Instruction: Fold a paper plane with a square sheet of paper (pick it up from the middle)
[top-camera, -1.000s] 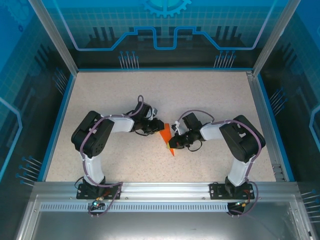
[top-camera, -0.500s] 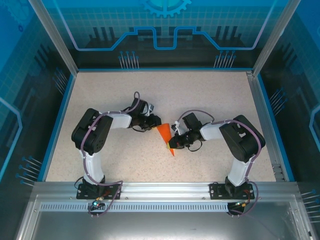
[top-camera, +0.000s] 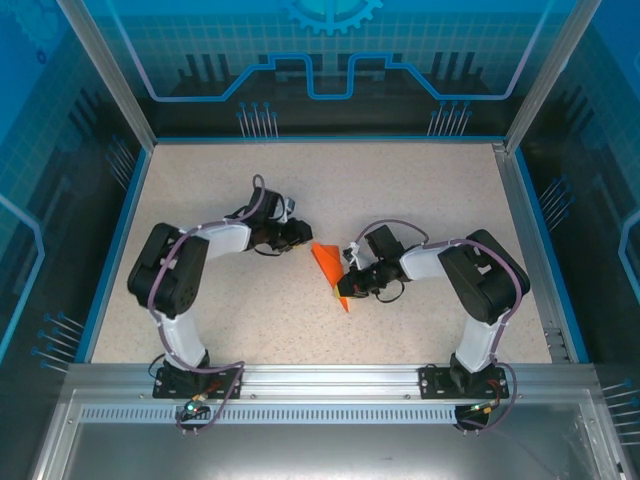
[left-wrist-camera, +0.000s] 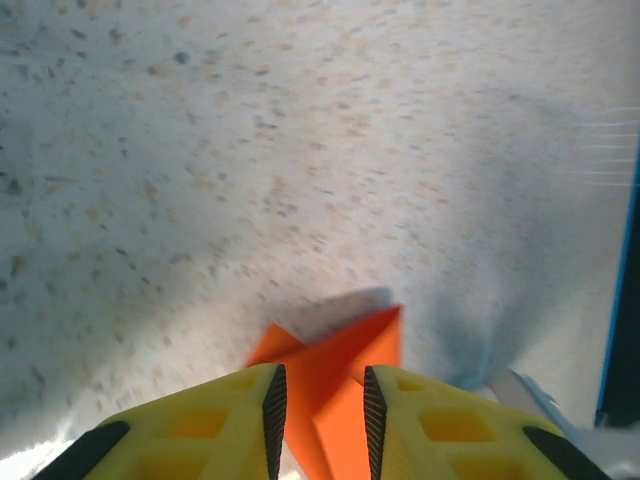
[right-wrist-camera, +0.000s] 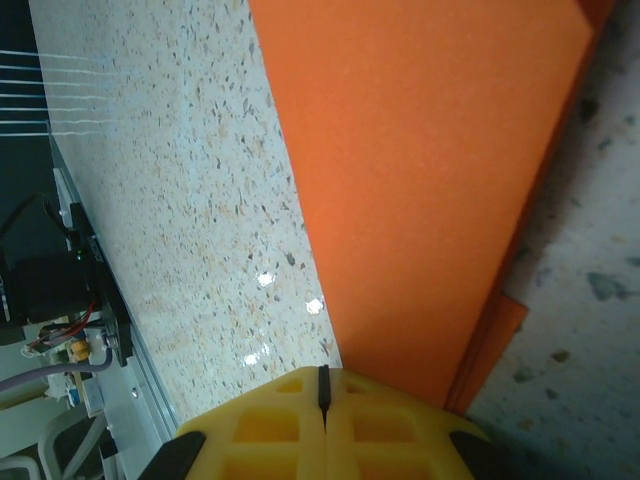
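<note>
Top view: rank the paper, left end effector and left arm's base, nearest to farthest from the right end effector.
1. Paper, against the right end effector.
2. Left end effector, at the paper's far end.
3. Left arm's base, near-left edge.

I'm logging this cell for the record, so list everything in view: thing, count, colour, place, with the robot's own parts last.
paper plane: one, bright orange, mid-table between the two grippers.
table: one, speckled beige, under everything.
enclosure walls: several, blue-tinted clear panels, along the far and side edges.
rail: one, silver, along the near edge, carrying both arm bases.
left arm: one, black and white with purple cable, reaching inward from the left.
right arm: one, same colours, reaching inward from the right.
left gripper: one, yellow, jaws apart, at the plane's far end.
right gripper: one, yellow, shut, tip at the plane's edge.
</note>
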